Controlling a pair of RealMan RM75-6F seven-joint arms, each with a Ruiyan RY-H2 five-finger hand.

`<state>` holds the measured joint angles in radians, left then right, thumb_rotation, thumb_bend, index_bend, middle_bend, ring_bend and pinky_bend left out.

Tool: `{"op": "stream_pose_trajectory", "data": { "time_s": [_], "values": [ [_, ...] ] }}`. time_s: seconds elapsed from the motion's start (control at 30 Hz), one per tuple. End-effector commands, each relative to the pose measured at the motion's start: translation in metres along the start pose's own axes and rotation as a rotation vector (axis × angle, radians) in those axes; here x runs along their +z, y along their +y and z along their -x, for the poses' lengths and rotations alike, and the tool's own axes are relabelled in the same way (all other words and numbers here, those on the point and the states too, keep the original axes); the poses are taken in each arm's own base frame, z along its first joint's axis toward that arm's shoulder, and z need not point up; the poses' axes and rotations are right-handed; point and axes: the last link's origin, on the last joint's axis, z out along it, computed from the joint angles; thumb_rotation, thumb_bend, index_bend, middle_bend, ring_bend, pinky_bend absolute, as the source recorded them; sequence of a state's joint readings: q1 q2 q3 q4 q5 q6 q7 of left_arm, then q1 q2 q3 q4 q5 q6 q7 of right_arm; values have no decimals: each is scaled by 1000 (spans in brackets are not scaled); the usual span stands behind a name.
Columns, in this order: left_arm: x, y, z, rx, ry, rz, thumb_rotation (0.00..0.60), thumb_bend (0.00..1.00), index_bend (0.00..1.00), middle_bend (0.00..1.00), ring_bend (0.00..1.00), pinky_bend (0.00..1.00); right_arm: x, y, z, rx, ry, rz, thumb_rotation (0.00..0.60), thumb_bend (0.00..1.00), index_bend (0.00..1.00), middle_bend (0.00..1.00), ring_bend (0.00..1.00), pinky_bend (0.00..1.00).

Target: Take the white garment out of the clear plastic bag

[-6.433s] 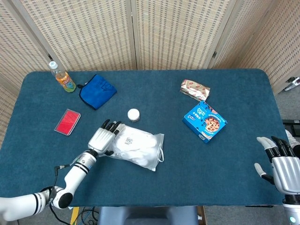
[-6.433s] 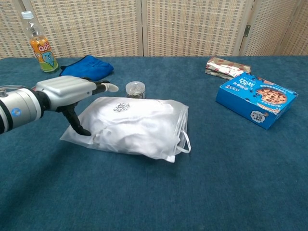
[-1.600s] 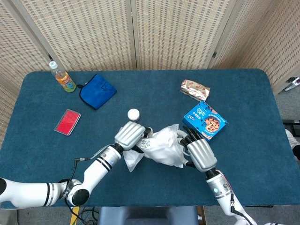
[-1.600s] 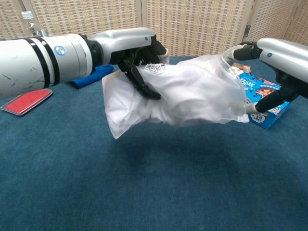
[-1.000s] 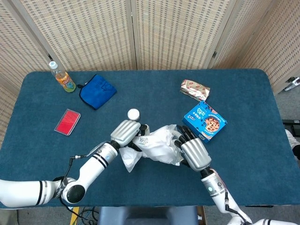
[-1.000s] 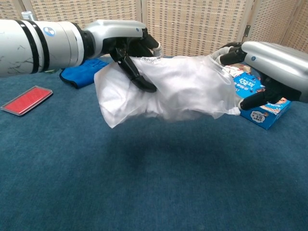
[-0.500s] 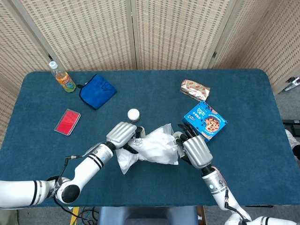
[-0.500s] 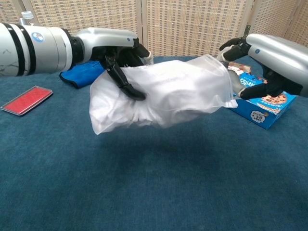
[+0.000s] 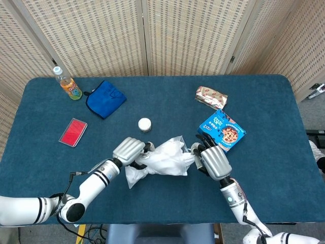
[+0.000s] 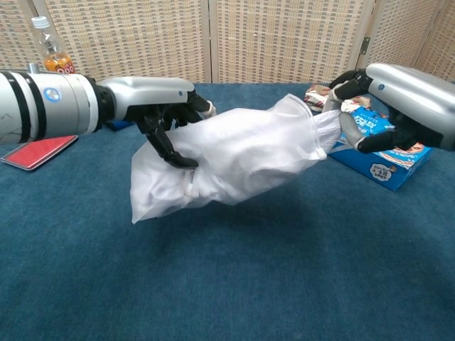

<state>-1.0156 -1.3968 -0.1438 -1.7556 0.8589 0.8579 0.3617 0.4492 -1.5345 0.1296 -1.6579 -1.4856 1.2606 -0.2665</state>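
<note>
Bag point(image 10: 220, 160) w/ white garment point(image 10: 328, 122) is held off the table btwn both hands. Left hand point(image 10: 167, 117) clamps closed end; right hand point(image 10: 362, 106) pinches garment at mouth. Risk: bag slips from left grip, whole thing drags along. Cookie box point(image 10: 380, 153) just behind right hand, could get bumped.

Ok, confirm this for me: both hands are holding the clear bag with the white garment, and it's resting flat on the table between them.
Not quite. The left hand and right hand do both hold the clear bag with the white garment, but it is not resting on the table; it hangs lifted between them. The chest view shows the gap beneath it.
</note>
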Motion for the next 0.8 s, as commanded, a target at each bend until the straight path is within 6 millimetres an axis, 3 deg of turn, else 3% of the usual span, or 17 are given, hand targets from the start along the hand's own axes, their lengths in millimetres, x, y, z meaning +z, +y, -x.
{"op": "stream_pose_trajectory", "data": {
  "time_s": [0.03,0.2,0.4,0.5,0.63,0.8],
  "values": [
    [0,-4,5,22,-1,-8,600,266,184,397,461,554,-1,2,8,3,-17,8,600,707,862,425,139,108],
    [-4,-15,7,65,30,-27,600,212,14,227,320,455,-2,6,17,-7,-42,16,600,705,862,425,140,108],
    [-20,-29,7,147,71,-31,600,209,5,201,307,451,0,8,18,-10,-42,15,600,703,862,425,140,108],
    [-29,-40,7,204,86,-20,600,209,109,206,310,451,0,8,18,-11,-42,18,600,701,862,425,140,109],
    [-41,-53,8,295,109,26,600,209,286,301,356,451,1,10,17,-15,-42,24,600,700,862,425,140,108],
    [-57,-67,13,400,121,120,600,209,372,406,425,451,2,10,16,-21,-41,25,600,699,862,425,140,108]
  ]
}}
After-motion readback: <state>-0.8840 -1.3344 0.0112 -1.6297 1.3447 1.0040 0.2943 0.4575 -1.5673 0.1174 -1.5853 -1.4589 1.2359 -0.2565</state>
